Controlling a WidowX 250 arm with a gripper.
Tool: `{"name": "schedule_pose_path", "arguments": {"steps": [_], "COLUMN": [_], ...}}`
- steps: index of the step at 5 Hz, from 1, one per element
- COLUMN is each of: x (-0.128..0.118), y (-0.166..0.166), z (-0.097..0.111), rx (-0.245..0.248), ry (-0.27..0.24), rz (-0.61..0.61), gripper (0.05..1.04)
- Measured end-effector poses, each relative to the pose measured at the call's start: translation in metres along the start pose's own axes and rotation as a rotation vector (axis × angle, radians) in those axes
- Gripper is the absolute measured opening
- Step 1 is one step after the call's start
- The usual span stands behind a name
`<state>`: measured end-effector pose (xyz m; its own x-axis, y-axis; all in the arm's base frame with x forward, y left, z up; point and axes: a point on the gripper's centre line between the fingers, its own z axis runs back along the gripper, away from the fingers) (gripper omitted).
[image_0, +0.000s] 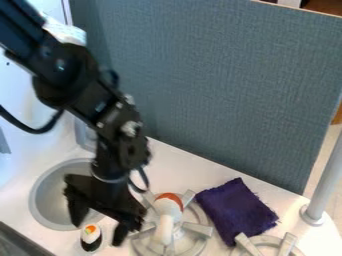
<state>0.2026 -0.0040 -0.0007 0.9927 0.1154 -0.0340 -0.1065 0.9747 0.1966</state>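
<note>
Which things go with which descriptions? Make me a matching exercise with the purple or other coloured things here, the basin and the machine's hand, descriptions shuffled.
Column one
1. cloth
2. sushi-like toy
3. basin
4. hand

Column two
A. black, with its two fingers spread apart
B. deep purple all over
C. white and black, with orange on top
D. grey, round and hollow

Right pairs: 1-B, 2-C, 3-D, 4-A

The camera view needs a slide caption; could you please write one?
Open robot hand near a sushi-like toy by the round sink, with a burner and purple cloth.
</note>
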Motion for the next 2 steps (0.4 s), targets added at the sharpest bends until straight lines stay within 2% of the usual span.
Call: {"name": "schedule_pose_path", "arguments": {"steps": [1,2], "x": [0.003,0.013], "y": [0.028,0.032], "z": [-0.005,-0.013], "rx": [-0.007,-0.012], "ry": [0.022,0.009], "rz": [-0.04,-0.102], "gripper": [1.003,1.003]}}
